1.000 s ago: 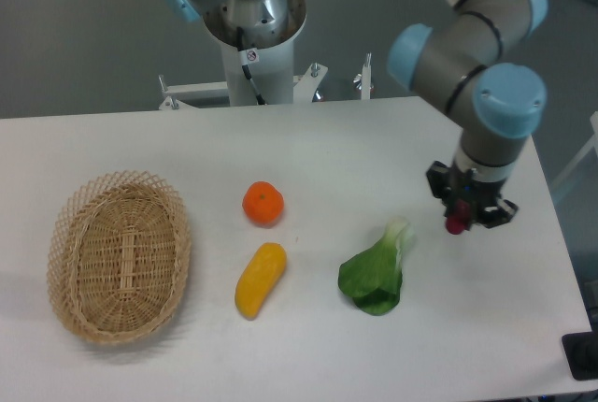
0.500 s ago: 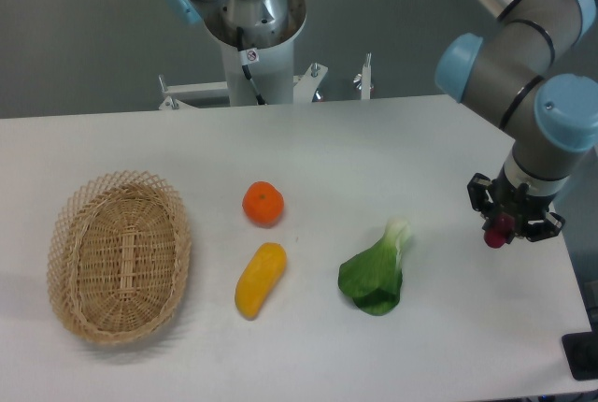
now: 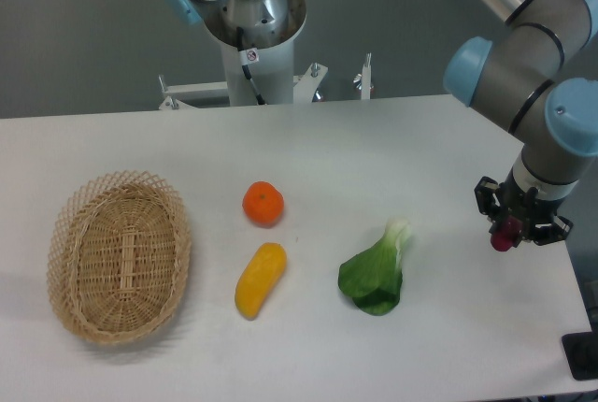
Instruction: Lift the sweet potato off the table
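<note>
My gripper (image 3: 519, 222) hangs over the right end of the white table (image 3: 308, 150), close to its right edge. It is shut on the sweet potato (image 3: 505, 234), of which only a small dark reddish end shows below the fingers. The rest of the sweet potato is hidden by the gripper body. It looks lifted well above the tabletop.
A green leafy vegetable (image 3: 375, 274) lies left of the gripper. A yellow oblong fruit (image 3: 259, 279) and a round orange (image 3: 263, 204) lie mid-table. A wicker basket (image 3: 119, 254) stands at the left. The arm's base (image 3: 252, 19) is at the back.
The gripper has carried the sweet potato to the right, from beside the green vegetable to near the table's right edge. Nothing else has moved.
</note>
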